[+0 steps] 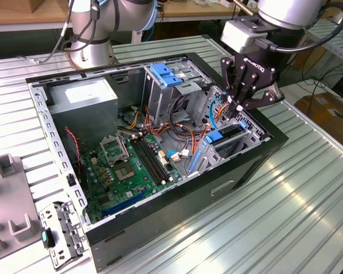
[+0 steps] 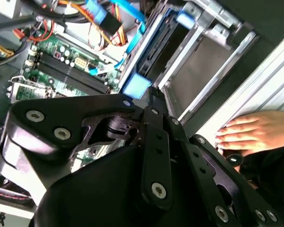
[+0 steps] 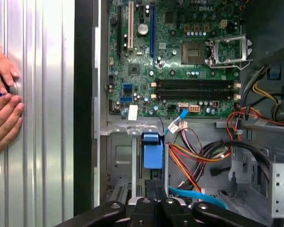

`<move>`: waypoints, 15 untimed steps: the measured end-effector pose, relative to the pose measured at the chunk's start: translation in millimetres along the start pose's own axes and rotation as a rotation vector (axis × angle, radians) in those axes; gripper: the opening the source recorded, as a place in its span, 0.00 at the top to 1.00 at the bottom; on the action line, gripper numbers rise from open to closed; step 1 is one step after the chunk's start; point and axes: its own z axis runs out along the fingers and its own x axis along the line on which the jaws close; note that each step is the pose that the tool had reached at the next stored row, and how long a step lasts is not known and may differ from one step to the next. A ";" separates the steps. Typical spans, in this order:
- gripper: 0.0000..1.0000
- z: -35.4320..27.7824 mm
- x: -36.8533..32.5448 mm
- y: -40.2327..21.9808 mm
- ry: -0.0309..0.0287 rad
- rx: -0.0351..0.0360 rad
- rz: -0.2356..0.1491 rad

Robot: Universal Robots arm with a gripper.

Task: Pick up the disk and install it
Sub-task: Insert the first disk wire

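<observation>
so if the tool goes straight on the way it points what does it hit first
Probably the disk, standing on edge in the drive bay right below the tool; the gap between them is unclear.

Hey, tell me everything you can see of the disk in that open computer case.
The disk is a flat, dark grey-black slab in a bright blue plastic carrier. It stands on edge in the grey metal bay at a corner of the case, toward the exterior view's right. Its blue end faces the motherboard, and orange cables run close beside it. The hand hangs directly over it, but whether they touch cannot be told.
</observation>
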 end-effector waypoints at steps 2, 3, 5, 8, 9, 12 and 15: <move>0.89 0.2 0.0 -8.4 0.0003 0.0001 -0.003; 0.89 0.1 -0.1 -9.2 0.0003 0.0003 -0.009; 0.89 0.2 -0.1 -9.3 0.0002 0.0015 -0.037; 0.89 -1.2 0.1 -9.3 0.0003 0.0046 -0.116; 0.89 -2.4 0.1 -9.3 0.0004 0.0053 -0.136; 0.89 -5.3 0.2 -9.3 0.0003 0.0068 -0.178; 0.89 -9.0 0.4 -9.3 -0.0003 0.0076 -0.229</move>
